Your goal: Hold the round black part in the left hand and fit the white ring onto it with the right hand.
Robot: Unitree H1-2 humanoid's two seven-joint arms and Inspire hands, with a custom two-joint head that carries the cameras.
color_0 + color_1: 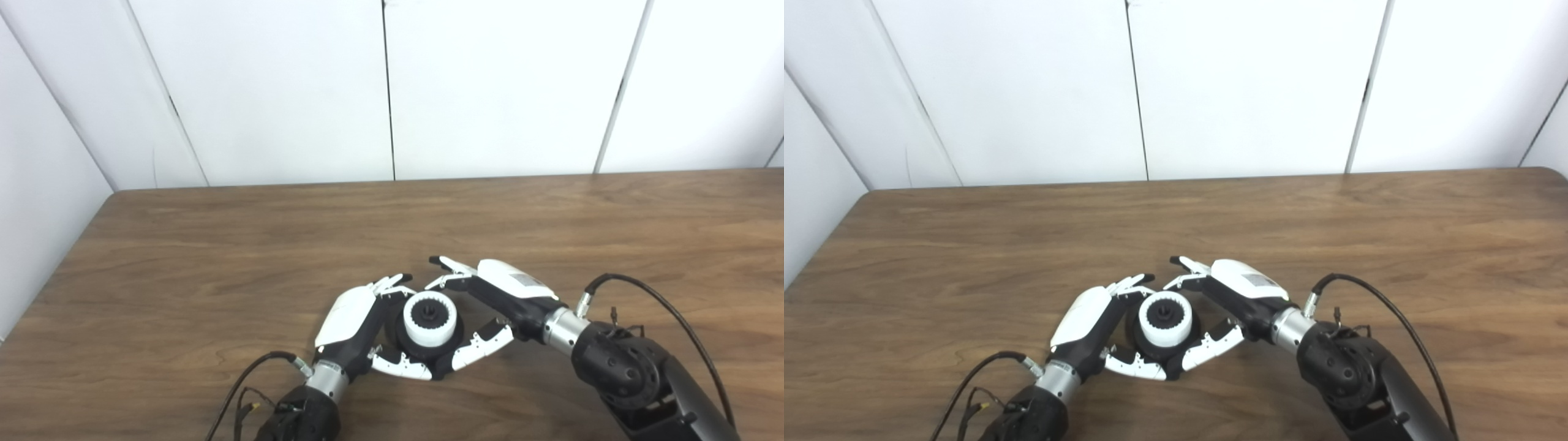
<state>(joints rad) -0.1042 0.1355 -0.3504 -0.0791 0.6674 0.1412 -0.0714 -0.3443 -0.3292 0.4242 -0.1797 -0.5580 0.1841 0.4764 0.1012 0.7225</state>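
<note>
The round black part (427,354) stands on the wooden table (245,245) near the front edge. The white ring (430,334) sits on top of it, around a black toothed hub. My left hand (355,318) cups the black part from the left, fingers curled behind it and thumb in front, holding it. My right hand (505,294) is just to the right of the part. Its fingers are spread apart behind the ring and its thumb lies low by the black base. It holds nothing. Both hands also show in the right eye view (1090,321) (1240,288).
White wall panels (392,92) stand behind the table's far edge. The table's left edge (58,269) runs close to a side wall. Cables (667,312) loop from both wrists, one by the right forearm.
</note>
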